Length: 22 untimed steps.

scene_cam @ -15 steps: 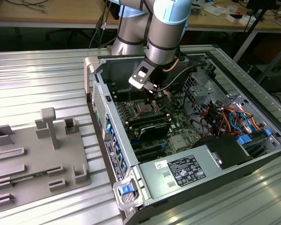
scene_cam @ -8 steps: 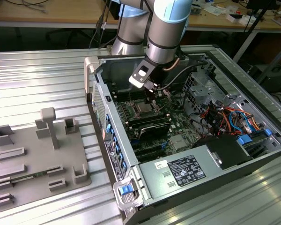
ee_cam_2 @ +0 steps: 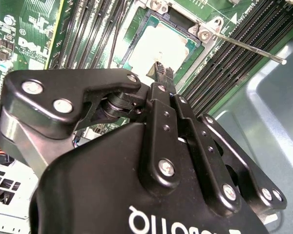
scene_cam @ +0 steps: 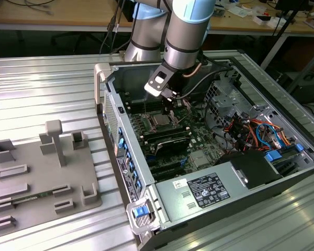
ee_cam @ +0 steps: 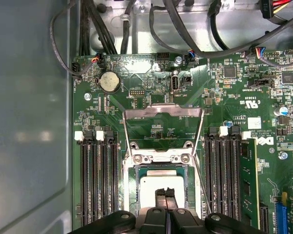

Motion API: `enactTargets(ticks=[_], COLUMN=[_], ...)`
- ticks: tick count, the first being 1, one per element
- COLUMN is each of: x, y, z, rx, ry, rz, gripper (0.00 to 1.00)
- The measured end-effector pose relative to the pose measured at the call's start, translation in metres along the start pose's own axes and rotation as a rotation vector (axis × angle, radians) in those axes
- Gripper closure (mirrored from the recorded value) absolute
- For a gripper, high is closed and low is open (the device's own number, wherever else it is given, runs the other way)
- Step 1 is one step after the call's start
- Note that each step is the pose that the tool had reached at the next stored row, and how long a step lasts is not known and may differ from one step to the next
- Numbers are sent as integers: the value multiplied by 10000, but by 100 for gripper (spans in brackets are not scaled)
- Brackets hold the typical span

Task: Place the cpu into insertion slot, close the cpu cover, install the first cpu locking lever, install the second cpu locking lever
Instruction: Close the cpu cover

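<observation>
The cpu (ee_cam: 149,187) looked seated flat in the socket (ee_cam: 136,191), so I'd say the job was at the close-the-cover step. The cpu cover (ee_cam: 163,111) stood flipped open, hinged at the socket's edge. The gripper (ee_cam: 165,194) hung right over the socket, fingertips pinched together on nothing. My guess: closing it called for catching the cover's free edge and swinging it down over the socket.

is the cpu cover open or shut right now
Open: in the first wrist view the cpu cover is swung back off the socket, and the cpu lies bare.
</observation>
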<state>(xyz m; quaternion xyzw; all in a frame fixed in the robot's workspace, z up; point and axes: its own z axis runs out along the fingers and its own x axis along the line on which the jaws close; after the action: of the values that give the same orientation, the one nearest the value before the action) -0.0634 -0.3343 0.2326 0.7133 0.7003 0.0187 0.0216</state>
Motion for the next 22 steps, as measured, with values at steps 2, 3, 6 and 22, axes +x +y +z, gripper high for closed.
enactTargets(ticks=[2, 3, 6, 22], x=[0, 0, 0, 0], y=[0, 0, 0, 2], z=[-1, -1, -1, -46], rx=[2, 2, 1, 2], ry=[-1, -1, 0, 12], rz=[0, 0, 0, 1], gripper=[89, 89, 89, 89])
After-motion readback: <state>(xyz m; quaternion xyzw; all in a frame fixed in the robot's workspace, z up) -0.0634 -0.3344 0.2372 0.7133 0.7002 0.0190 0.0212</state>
